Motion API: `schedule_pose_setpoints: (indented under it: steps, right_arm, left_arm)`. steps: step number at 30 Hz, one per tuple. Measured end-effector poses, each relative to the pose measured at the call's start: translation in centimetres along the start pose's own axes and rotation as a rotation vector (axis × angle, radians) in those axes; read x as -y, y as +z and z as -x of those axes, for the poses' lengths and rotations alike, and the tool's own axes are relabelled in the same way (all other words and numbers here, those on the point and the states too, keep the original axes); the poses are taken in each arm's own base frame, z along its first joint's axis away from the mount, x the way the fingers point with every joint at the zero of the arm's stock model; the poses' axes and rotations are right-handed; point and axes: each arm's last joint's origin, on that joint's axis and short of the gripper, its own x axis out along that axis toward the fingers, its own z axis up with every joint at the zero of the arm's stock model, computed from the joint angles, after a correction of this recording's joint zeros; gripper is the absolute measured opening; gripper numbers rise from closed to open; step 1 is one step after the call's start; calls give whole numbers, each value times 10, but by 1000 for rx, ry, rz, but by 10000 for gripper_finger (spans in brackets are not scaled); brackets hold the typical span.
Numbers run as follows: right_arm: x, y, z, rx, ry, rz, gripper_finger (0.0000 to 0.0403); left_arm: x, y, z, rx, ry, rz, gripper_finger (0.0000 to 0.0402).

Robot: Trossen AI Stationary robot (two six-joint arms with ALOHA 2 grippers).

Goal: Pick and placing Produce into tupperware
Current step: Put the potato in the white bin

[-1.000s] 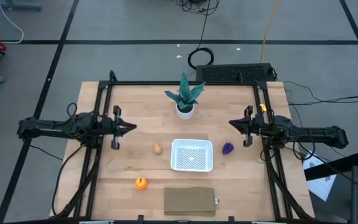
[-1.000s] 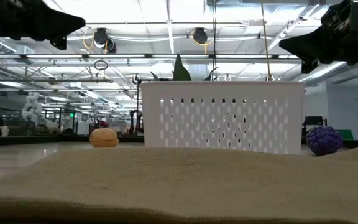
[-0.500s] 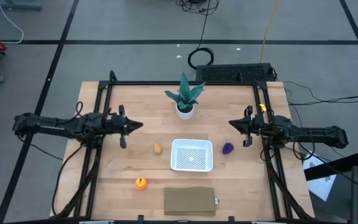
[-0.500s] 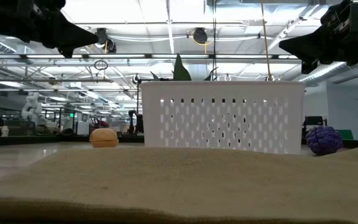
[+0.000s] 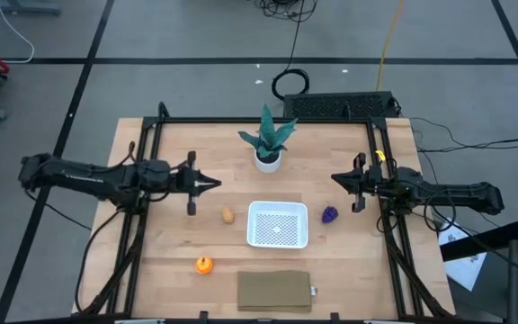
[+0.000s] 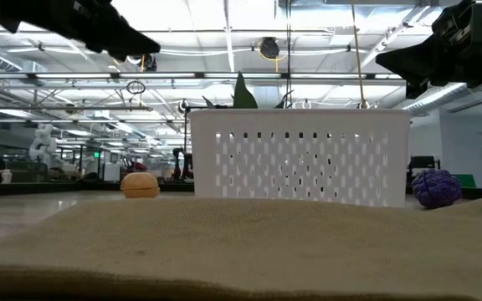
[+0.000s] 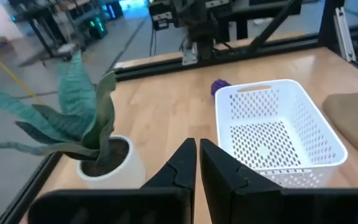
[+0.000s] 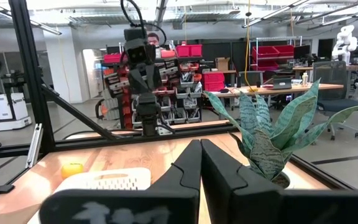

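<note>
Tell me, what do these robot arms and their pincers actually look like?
Both arms are dark, almost black, slim and jointed. The left gripper and right gripper each end in two narrow, wedge-shaped black fingers. The right arm carries a small yellow marking near its wrist.

Potted plant (image 5: 267, 144): green spiky leaves in a white pot, placed upper centre of the high view on the wooden table (image 5: 196, 153). Olive-brown rectangular pad (image 5: 274, 291): laid flat at the bottom centre, near the table's front edge. Black coiled cable (image 5: 290, 85) and dark rectangular unit (image 5: 340, 105): seen beyond the table's top edge, on the grey floor.
</note>
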Motion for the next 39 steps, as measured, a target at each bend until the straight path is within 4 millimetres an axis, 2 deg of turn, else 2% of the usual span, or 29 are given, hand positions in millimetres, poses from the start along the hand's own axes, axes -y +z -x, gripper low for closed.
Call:
schedule_pose_setpoints:
  steps: [8,14,23,27,31,39]
  right_arm:
    - [0,0,0,-4,0,1,0]
    - [0,0,0,-3,0,1,0]
    - [0,0,0,1,0,30,0]
    - [0,0,0,0,0,30,0]
    - [0,0,0,0,0,30,0]
    - [0,0,0,-3,0,50,0]
  left_arm:
    - [-4,38,-20,-144,-23,59,26]
    - [-3,47,-34,-254,-95,-22,26]
    - [-2,68,-53,-326,-199,-27,26]
    - [-8,69,-59,-413,-203,-19,26]
    - [-11,58,-68,-507,-230,-56,26]
    - [-2,37,-84,-604,-374,-376,26]
